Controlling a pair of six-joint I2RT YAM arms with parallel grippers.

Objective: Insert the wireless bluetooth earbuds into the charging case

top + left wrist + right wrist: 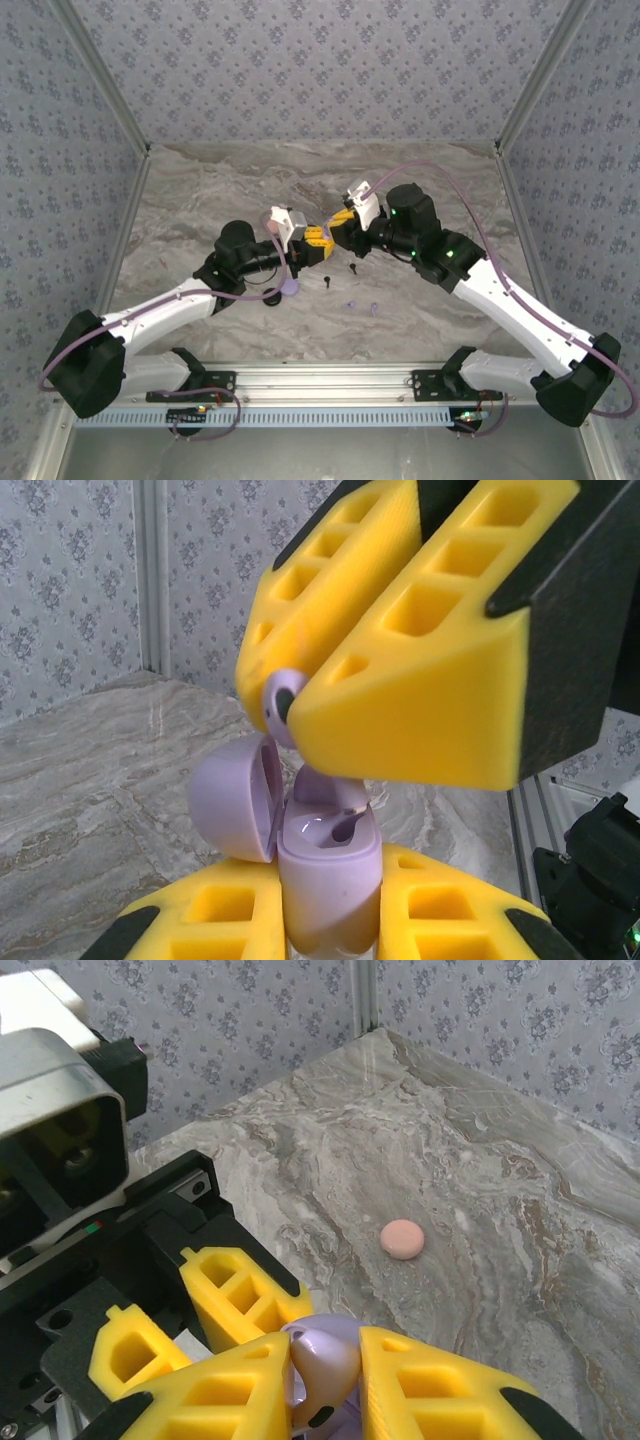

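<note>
Right claw (295, 705) clenches a lavender earbud (268, 692) at twelve o'clock over the charging case (330, 875) clamped in left claw (330, 930); insertion likely needs straight lowering.

You look down on a grey, marble-veined tabletop (230, 180), closed in on the left, right and far sides by blue-grey floral wallpaper panels (320, 70). Aluminium posts (106, 78) stand at the far corners, and an aluminium rail (320, 377) runs along the near edge.

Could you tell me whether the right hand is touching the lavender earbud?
Touching: the left wrist view shows the lavender earbud pinched in the right hand.
</note>
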